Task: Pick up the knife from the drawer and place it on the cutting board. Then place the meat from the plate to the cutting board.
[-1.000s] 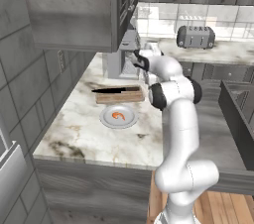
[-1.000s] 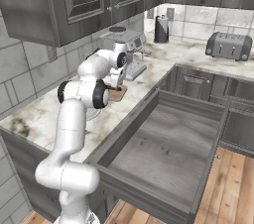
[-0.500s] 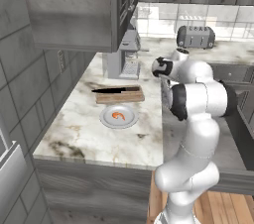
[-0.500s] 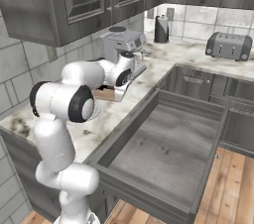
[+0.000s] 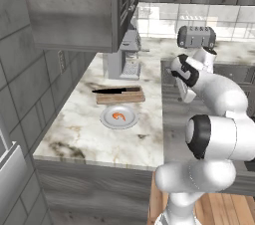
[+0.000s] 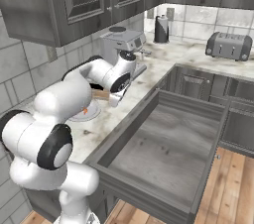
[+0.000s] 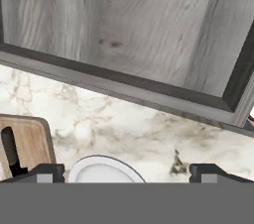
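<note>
The black knife (image 5: pixel 117 90) lies lengthwise on the brown cutting board (image 5: pixel 121 97), nothing holding it. In front of the board the round plate (image 5: pixel 119 117) holds the small orange-red meat (image 5: pixel 118 116). My gripper (image 5: pixel 187 92) hangs open and empty to the right of both, above the counter's edge beside the open drawer (image 6: pixel 163 143). In the hand view my fingertips (image 7: pixel 47 171) stand wide apart over the marble. That view has the board's corner (image 7: pixel 25 141) with the knife's handle (image 7: pixel 10 154) at the lower left, the plate's rim (image 7: pixel 101 166) at the bottom and the drawer's floor (image 7: pixel 124 25) above.
A coffee machine (image 5: pixel 127 59) stands just behind the board under the wall cabinets. A toaster (image 5: pixel 196 37) sits on the back counter, and a dark canister (image 6: pixel 161 28) in the corner. The pulled-out drawer juts into the floor space to the right of the counter.
The arm has swung right, away from the cutting board toward the drawer's side. The knife has stayed on the board and the jaws have stayed open.
</note>
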